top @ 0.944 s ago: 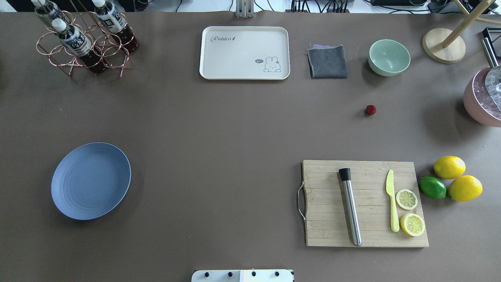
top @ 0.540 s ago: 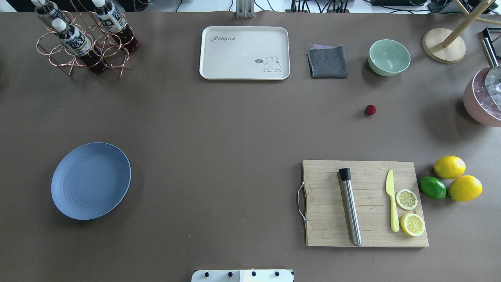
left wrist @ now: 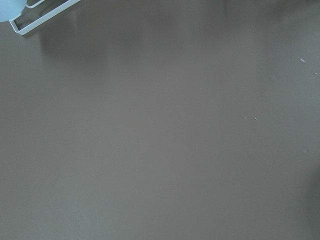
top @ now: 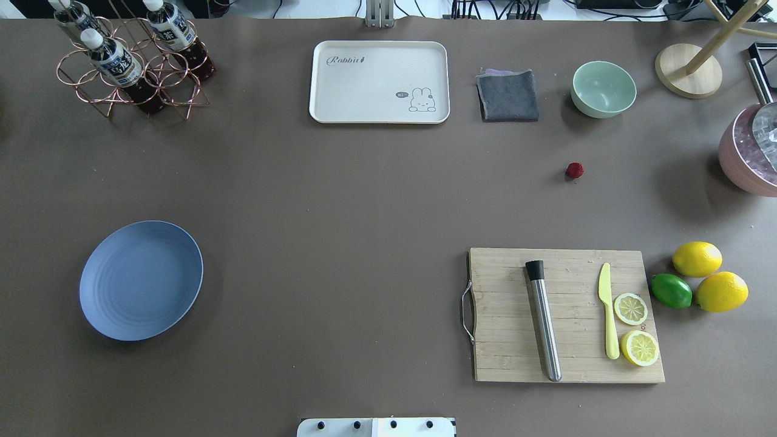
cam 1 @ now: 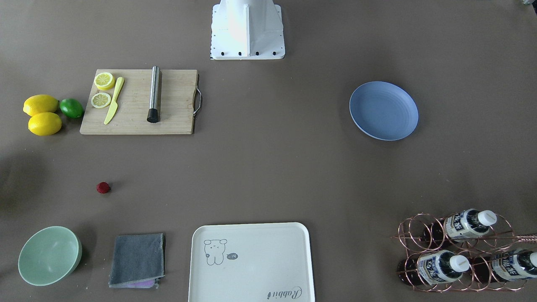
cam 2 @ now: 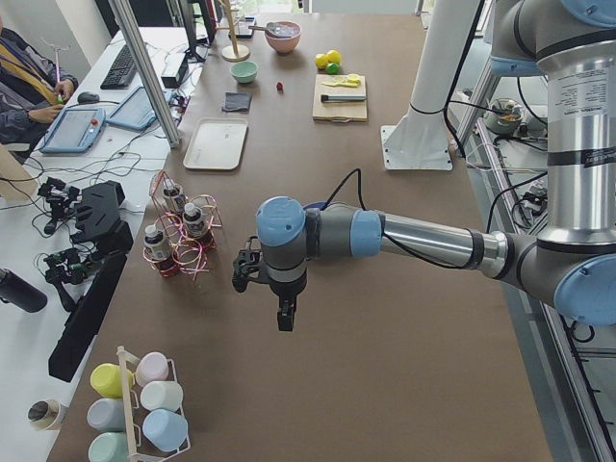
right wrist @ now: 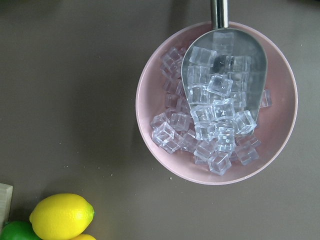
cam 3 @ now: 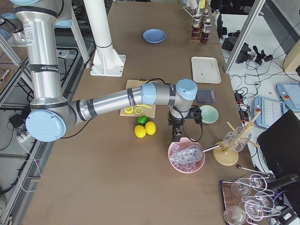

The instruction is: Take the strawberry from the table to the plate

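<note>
The wide grey-brown table [top: 340, 194] looks matt. At lower right of the overhead view, the slatted wooden cutting board [top: 504, 328] shows grain and bears a brushed-metal cylinder [top: 546, 334]. The folded grey cloth [top: 507, 96] looks nappy, and the round blue plate [top: 141, 280] smooth and matt.

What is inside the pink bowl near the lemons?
Clear ice cubes fill much of the pink bowl, and a metal scoop lies in it, holding more cubes. The bottom beneath cubes and scoop is covered, so it cannot be seen.
</note>
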